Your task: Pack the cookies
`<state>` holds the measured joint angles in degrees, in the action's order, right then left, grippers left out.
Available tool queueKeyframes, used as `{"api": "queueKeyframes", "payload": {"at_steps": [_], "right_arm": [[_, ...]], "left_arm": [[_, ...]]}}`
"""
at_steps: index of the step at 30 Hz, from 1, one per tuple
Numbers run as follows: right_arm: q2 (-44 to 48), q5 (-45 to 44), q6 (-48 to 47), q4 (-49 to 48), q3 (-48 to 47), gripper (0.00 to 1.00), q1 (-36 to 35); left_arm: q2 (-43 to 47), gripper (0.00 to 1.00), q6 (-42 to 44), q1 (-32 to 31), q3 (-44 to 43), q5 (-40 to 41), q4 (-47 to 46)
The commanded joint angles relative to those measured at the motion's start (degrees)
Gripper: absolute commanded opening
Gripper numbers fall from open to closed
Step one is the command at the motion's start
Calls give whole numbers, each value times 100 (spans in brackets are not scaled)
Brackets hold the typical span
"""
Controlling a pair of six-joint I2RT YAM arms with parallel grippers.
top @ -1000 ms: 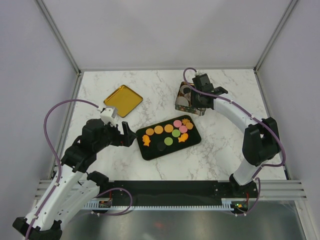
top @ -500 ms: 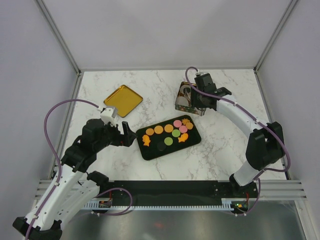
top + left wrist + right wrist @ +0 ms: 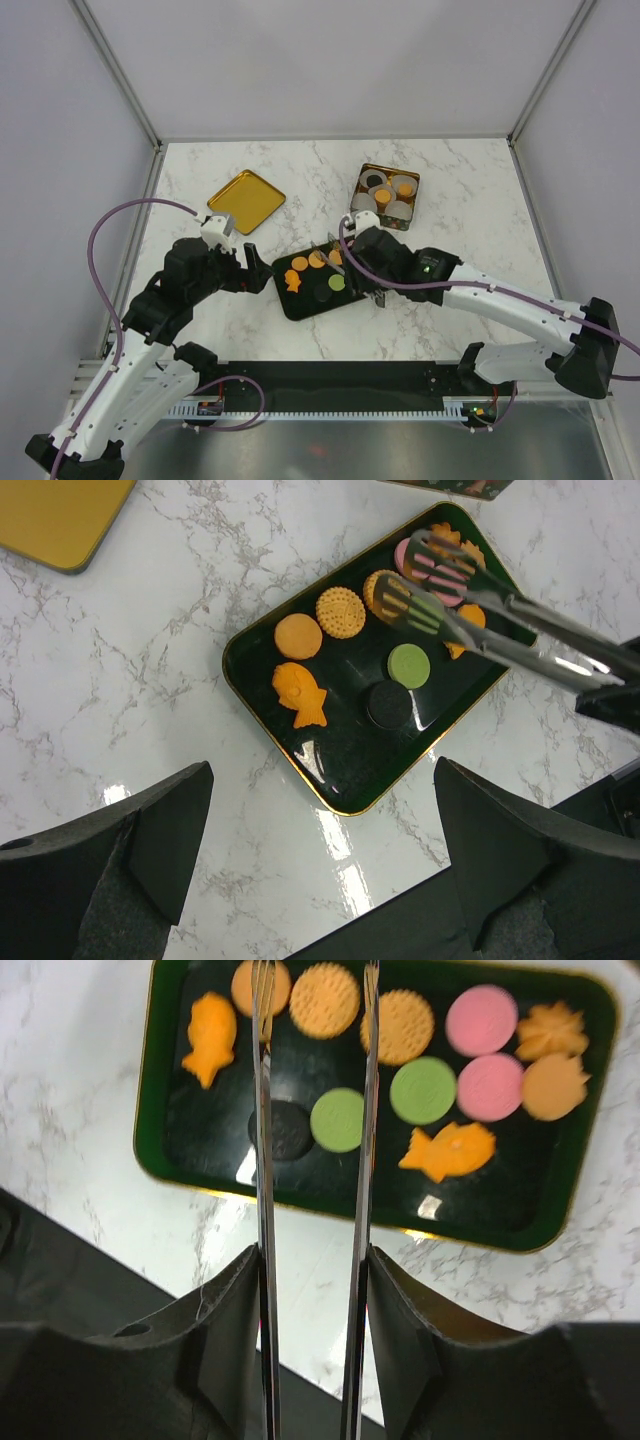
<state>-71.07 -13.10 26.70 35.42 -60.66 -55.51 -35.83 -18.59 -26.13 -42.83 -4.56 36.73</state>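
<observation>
The cookies (image 3: 317,259) lie on a black tray (image 3: 305,303) at mid-table: orange rounds, fish (image 3: 303,694), green (image 3: 408,665), black (image 3: 388,704), pink (image 3: 481,1020) and flower shapes (image 3: 555,1030). My right gripper (image 3: 372,275) is shut on metal tongs (image 3: 365,1110). The tong arms stand apart with nothing between them, tips over the tray's left part near the orange biscuits (image 3: 324,1000). The tongs also show in the left wrist view (image 3: 470,610). My left gripper (image 3: 255,280) is open and empty just left of the tray, above bare marble (image 3: 320,860).
A patterned tin (image 3: 387,195) holding white paper cups, some with cookies in them, stands at the back right. Its gold lid (image 3: 246,201) lies at the back left and shows in the left wrist view (image 3: 60,515). A black strip runs along the table's near edge.
My right arm has swung from over the tin down to the tray, bringing the tongs over the cookies. The left arm has not moved.
</observation>
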Motion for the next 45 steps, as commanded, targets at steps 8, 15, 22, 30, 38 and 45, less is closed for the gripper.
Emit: {"api": "queueKeyframes", "payload": {"at_steps": [8, 15, 22, 30, 38, 45], "right_arm": [[-30, -491, 617, 439, 195, 51, -1278], [-92, -650, 714, 571, 397, 51, -1481], [216, -623, 846, 756, 555, 52, -1489], [234, -430, 881, 668, 661, 52, -1542], [181, -325, 907, 572, 732, 52, -1586], [198, -316, 916, 554, 670, 52, -1621]], "left_arm": [[33, 100, -136, -24, -24, 78, -131], [41, 100, -145, -24, -15, 87, -122], [41, 100, -145, -24, -15, 78, -131], [33, 100, -145, -24, -15, 104, -131], [33, 100, -145, -24, -15, 104, -122], [33, 100, -145, -24, -24, 104, -131]]}}
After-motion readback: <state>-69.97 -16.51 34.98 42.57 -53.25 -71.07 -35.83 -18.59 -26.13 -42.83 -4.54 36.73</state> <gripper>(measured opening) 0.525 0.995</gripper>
